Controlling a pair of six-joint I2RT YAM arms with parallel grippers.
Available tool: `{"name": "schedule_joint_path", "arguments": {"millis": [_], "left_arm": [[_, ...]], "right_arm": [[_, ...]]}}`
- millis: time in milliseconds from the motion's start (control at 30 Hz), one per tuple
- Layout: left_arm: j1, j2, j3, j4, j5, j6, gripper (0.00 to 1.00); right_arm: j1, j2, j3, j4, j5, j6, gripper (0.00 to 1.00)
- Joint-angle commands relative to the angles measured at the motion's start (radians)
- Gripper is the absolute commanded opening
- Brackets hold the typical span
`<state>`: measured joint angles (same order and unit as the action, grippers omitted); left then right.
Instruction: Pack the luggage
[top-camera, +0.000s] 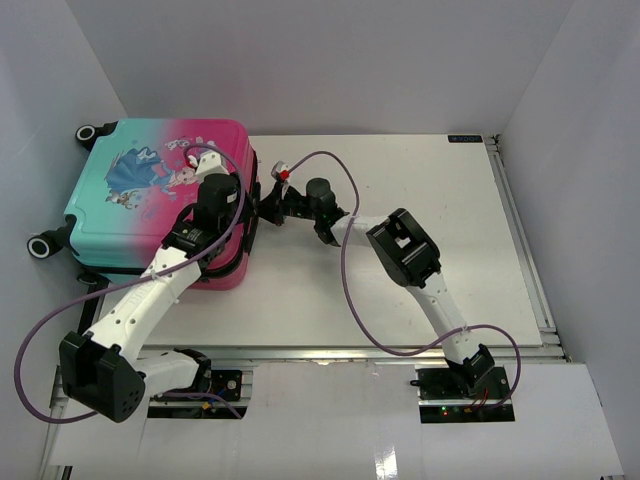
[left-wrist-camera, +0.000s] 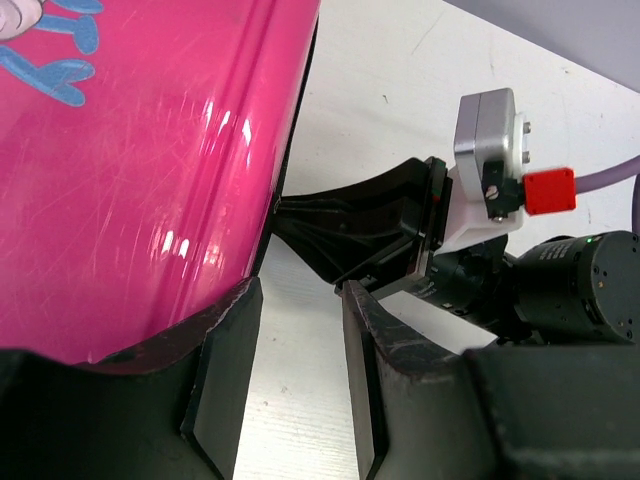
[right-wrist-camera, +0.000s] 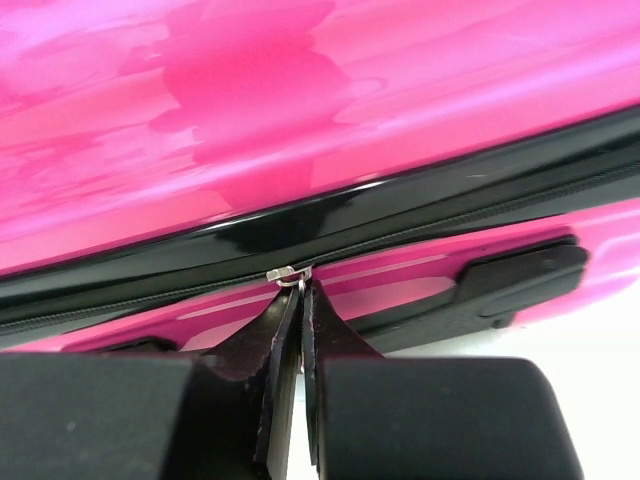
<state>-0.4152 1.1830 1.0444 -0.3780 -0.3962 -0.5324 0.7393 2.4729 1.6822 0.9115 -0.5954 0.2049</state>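
The luggage (top-camera: 150, 200) lies flat and closed at the table's left, its teal-to-pink shell with the cartoon print facing up. My right gripper (top-camera: 263, 210) reaches its pink right side. In the right wrist view its jaws (right-wrist-camera: 302, 290) are shut on the pull of the silver zipper slider (right-wrist-camera: 290, 273), which sits on the black zip track. My left gripper (left-wrist-camera: 300, 290) stands open at the same edge, with one finger (left-wrist-camera: 225, 370) over the pink shell (left-wrist-camera: 130, 180) and the other over bare table. Nothing lies between its fingers. The right gripper (left-wrist-camera: 283, 208) shows just beyond it.
The white table (top-camera: 420, 220) stretches right of the suitcase. Black wheels (top-camera: 42, 246) stick out on the suitcase's left side. A black side handle (right-wrist-camera: 520, 275) lies right of the zipper pull. Purple cables (top-camera: 345, 250) loop over both arms. White walls close in the workspace.
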Motion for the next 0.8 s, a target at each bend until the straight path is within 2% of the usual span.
{"name": "schedule_joint_path", "arguments": {"millis": [0, 233, 467, 533, 633, 700, 767], "left_arm": [[0.037, -0.039, -0.048, -0.059, -0.133, 0.002, 0.51], [0.051, -0.032, -0.077, -0.052, -0.127, -0.009, 0.51], [0.061, -0.009, -0.083, -0.049, -0.129, -0.009, 0.51], [0.056, -0.013, -0.081, -0.022, -0.087, 0.038, 0.5], [0.004, -0.002, -0.067, 0.05, 0.02, 0.169, 0.48], [-0.084, 0.055, -0.015, 0.022, 0.013, 0.221, 0.48], [-0.16, 0.146, 0.056, -0.013, -0.076, 0.265, 0.49]], "right_arm": [[-0.053, 0.014, 0.084, -0.036, 0.097, 0.023, 0.08], [-0.059, 0.133, 0.337, -0.118, 0.033, 0.019, 0.08], [-0.061, 0.146, 0.376, -0.124, 0.073, -0.058, 0.08], [-0.061, 0.151, 0.379, -0.126, 0.075, -0.066, 0.08], [-0.063, 0.153, 0.376, -0.132, 0.071, -0.067, 0.08], [-0.065, 0.143, 0.344, -0.117, 0.068, -0.052, 0.08], [-0.07, 0.13, 0.309, -0.074, 0.057, -0.028, 0.08]]}}
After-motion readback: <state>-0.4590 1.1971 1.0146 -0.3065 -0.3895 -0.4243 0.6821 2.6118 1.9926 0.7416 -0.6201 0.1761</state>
